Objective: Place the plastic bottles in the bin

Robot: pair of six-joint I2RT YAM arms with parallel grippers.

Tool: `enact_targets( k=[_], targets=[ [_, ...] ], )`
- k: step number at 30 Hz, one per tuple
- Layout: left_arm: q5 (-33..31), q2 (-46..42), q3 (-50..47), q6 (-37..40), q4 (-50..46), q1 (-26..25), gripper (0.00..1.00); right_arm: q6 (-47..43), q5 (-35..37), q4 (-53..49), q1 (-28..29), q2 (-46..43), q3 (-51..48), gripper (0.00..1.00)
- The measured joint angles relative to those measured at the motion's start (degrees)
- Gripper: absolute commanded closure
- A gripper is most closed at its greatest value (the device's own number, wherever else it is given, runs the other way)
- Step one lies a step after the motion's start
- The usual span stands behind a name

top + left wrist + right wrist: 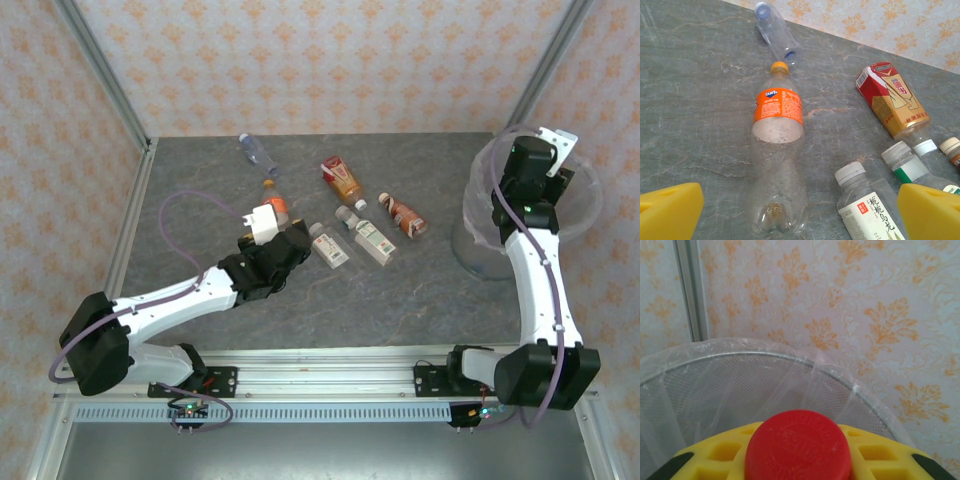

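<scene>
Red-capped bottle (797, 437), clamped in the right gripper (799, 462), hangs over the bin (740, 357); six more lie on the table (690, 100), the empty, wide-open left gripper (800, 212) above the orange-labelled bottle (777, 107).

The dark grey, marble-veined desk (400, 310) carries six plastic bottles lying on their sides, and the translucent bin (477, 252) stands upright at its right side. Farthest back lies a clear bluish bottle (255, 152), one end just beside the orange cap of a Fanta bottle (777, 130). To the right lie a red-and-gold labelled bottle (342, 180) and a brown-labelled bottle (406, 215). Nearer, side by side, rest a white-labelled bottle (328, 245) and a white-and-green labelled bottle (368, 238), both white-capped.
</scene>
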Motion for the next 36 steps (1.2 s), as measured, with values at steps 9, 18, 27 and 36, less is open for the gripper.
enact_targets(
  k=[9,18,27,36],
  targets=[
    [-0.07,-1.49,-0.46,-0.17,-1.49,0.02,0.00,0.04,-2.71,-9.31,-2.23,7.91,6.10,0.76],
    [-0.61,-2.69,-1.27,-0.66,-2.23,0.02,0.00,-0.15,-7.50,-10.69,-2.23,9.84,3.89,0.58],
    [-0.63,-2.69,-1.51,-1.44,-2.56,0.02,0.00,1.05,-10.38,-12.68,-2.23,11.76,2.03,0.36],
    [-0.66,-2.69,-1.51,-3.17,-3.10,0.02,0.00,2.86,-14.16,-13.70,-2.23,11.19,2.03,0.20]
  ],
)
